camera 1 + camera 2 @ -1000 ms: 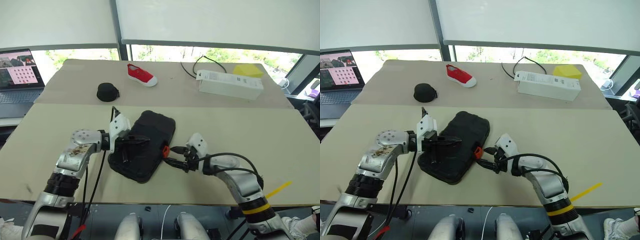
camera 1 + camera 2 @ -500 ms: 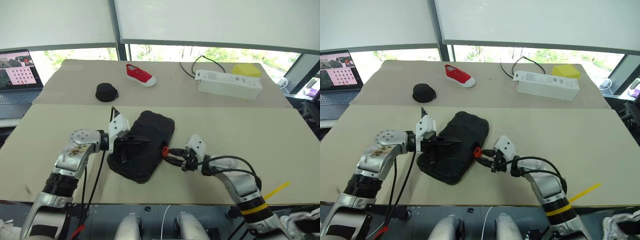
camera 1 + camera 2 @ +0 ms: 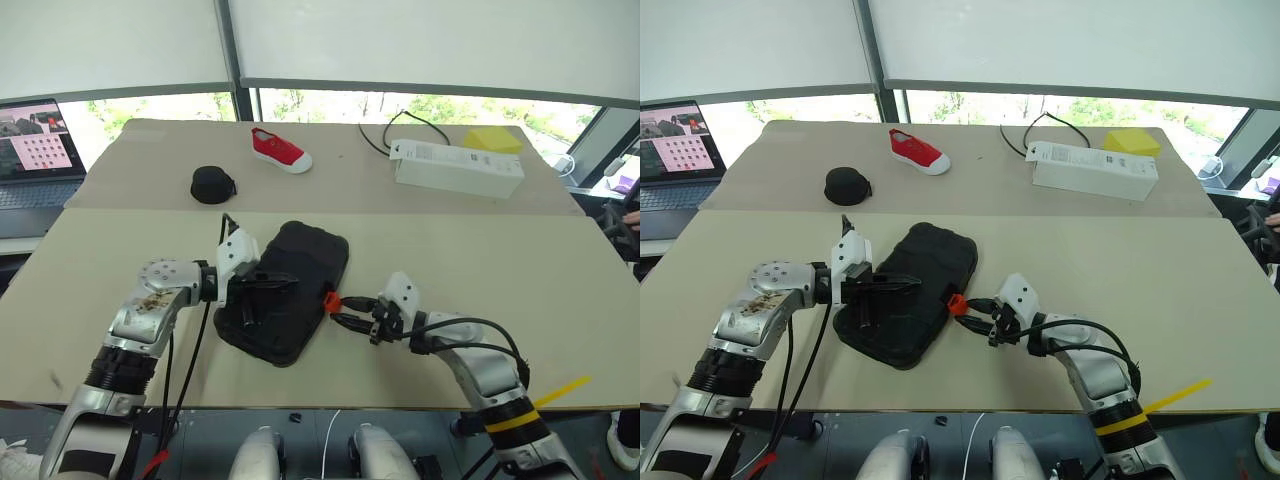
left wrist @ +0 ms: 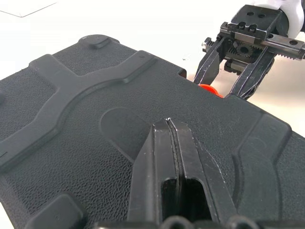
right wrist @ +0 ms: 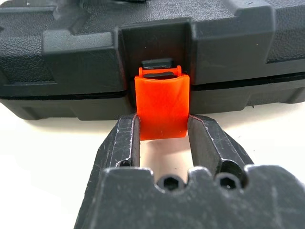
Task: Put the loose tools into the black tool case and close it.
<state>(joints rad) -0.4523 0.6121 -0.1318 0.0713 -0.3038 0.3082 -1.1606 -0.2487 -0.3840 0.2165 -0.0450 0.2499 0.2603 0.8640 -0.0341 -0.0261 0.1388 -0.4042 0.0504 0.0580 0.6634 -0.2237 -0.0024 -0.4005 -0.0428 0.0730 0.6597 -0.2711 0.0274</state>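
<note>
The black tool case (image 3: pixel 290 290) lies flat on the near table with its lid down. My left gripper (image 3: pixel 268 285) is shut, and its joined fingertips (image 4: pixel 169 125) rest on the textured lid. At the case's right edge sticks out the small orange latch (image 5: pixel 162 107). My right gripper (image 3: pixel 342 310) is shut on the latch, one finger against each side of it. Seen from the left wrist, the right gripper (image 4: pixel 233 81) stands at the lid's far edge over the orange tab. The loose tools are out of view.
On the far table lie a red shoe (image 3: pixel 282 149), a small round black pouch (image 3: pixel 212 184), a long white box (image 3: pixel 458 168) with a black cable, and a yellow object (image 3: pixel 494 139). A laptop (image 3: pixel 35 150) stands at far left. A yellow strip (image 3: pixel 560 385) sticks out from the yellow band on my right arm.
My right gripper's fingers have narrowed from wide apart to clamping the orange latch, and its wrist has tilted a little. The left gripper and the case stayed put.
</note>
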